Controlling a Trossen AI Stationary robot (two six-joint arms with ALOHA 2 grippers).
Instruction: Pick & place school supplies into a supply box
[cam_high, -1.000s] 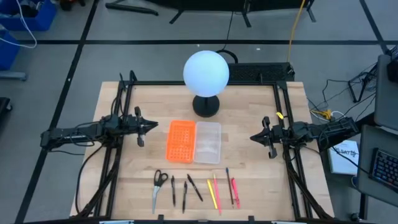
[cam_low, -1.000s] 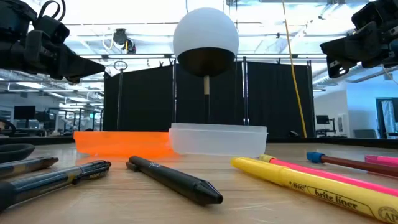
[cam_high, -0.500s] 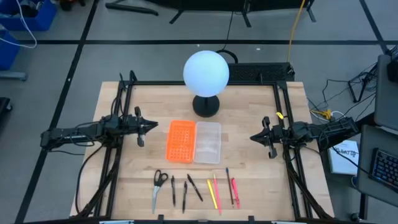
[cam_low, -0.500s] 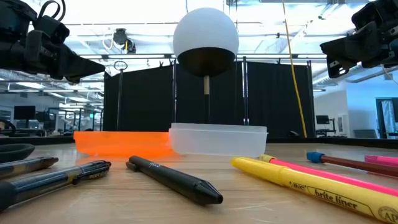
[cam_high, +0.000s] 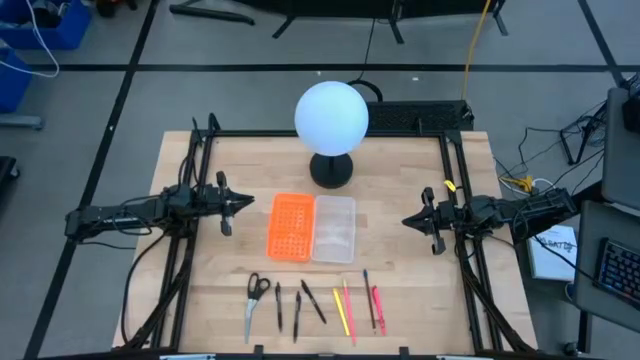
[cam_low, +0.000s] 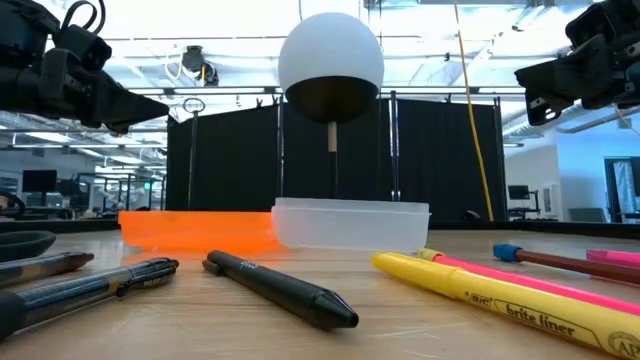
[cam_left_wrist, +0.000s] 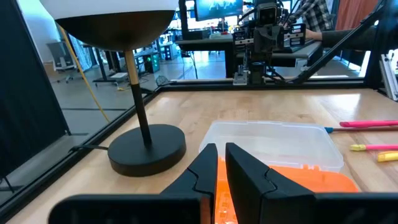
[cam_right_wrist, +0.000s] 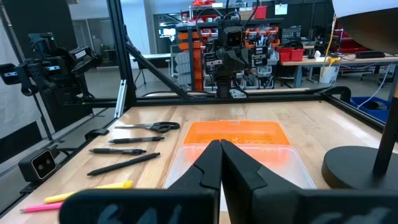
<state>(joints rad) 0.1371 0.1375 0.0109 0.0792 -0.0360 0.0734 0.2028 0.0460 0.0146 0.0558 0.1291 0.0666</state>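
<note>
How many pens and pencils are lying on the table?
7, in a row right of the scissors: three black pens, then a yellow, a pink, a brown and a pink-red one. None seems hidden.

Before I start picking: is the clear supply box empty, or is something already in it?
Empty. The high view shows nothing inside the supply box; the scissors and pens lie in a row nearer the table's front edge.

Both arms were dark, near black, built of slender jointed segments that thickened into blocky wrists either side of the orange panel (cam_high: 290, 226); the left gripper (cam_left_wrist: 219, 163) ended in two matte black, wedge-shaped fingers with faceted, angular edges. The right gripper (cam_right_wrist: 219, 157) carried the same tapered black pair; a looped black cable arched above the left wrist housing.
</note>
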